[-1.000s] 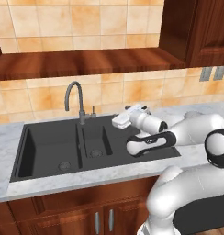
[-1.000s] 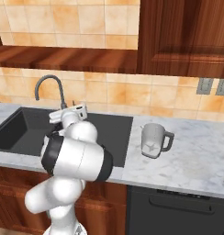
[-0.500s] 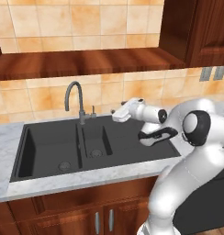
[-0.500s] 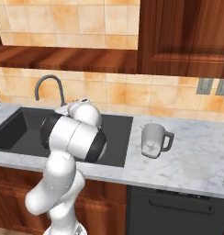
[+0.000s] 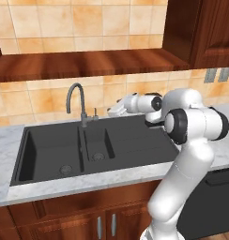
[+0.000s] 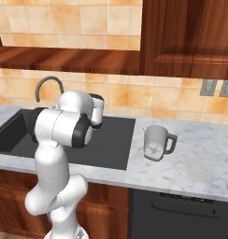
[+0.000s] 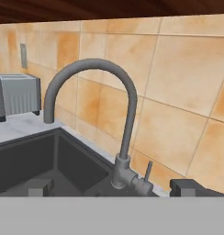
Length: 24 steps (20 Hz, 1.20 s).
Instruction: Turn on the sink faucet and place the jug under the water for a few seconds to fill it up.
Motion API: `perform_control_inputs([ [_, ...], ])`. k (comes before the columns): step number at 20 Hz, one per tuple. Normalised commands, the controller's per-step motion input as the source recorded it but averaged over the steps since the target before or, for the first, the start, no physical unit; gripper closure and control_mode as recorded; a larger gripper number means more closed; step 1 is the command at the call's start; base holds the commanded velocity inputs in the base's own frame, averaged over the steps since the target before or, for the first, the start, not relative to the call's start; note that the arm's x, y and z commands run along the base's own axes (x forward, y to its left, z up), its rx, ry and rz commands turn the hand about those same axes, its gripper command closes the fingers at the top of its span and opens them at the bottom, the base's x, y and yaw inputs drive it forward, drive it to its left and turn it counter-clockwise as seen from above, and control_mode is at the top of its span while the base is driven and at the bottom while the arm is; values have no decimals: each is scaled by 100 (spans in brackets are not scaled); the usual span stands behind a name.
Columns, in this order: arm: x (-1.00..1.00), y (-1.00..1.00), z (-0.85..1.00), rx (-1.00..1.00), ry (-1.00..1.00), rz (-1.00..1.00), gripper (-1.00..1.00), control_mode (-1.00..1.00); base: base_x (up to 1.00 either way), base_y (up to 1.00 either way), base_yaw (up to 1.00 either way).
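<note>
The grey gooseneck sink faucet [image 5: 75, 104] stands behind the dark sink [image 5: 50, 154], its small lever [image 5: 95, 114] upright at the base. My gripper [image 5: 111, 111] hovers just right of the lever, over the ribbed drainboard, pointing at it. In the hand view the faucet [image 7: 125, 114] and lever [image 7: 148, 170] sit dead ahead, with my gripper [image 7: 111, 187] open and both dark fingertips [image 7: 39, 187] wide apart and holding nothing. The translucent jug [image 6: 156, 142] stands upright on the marble counter right of the sink [image 6: 113, 140], handle to the right. No water is in view at the spout.
A grey toaster [image 7: 16, 94] sits on the counter left of the sink. A wooden shelf [image 5: 88, 63] overhangs the faucet. Wall outlets [image 6: 216, 87] are at the back right. A dark dishwasher front [image 6: 181, 214] lies under the counter below the jug.
The arm has folded, its elbow swinging in over the sink's right end. The hand has moved a little left and back toward the faucet lever. The jaws stayed open; the jug has not moved.
</note>
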Motion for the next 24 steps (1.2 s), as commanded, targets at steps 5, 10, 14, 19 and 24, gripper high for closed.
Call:
perform_control_inputs([
  [5,2,11,-67,1,-1,12,-100,-100,0,0,0],
  [10,0,0,-60,8,-10,11,-100,-100,0,0,0],
  [14,0,0,-58,8,-15,12,-100,-100,0,0,0],
  [19,0,-7,-74,13,-21,11,-100,-100,0,0,0],
  [24,4,-23,-67,17,-16,8,-100,-100,0,0,0],
])
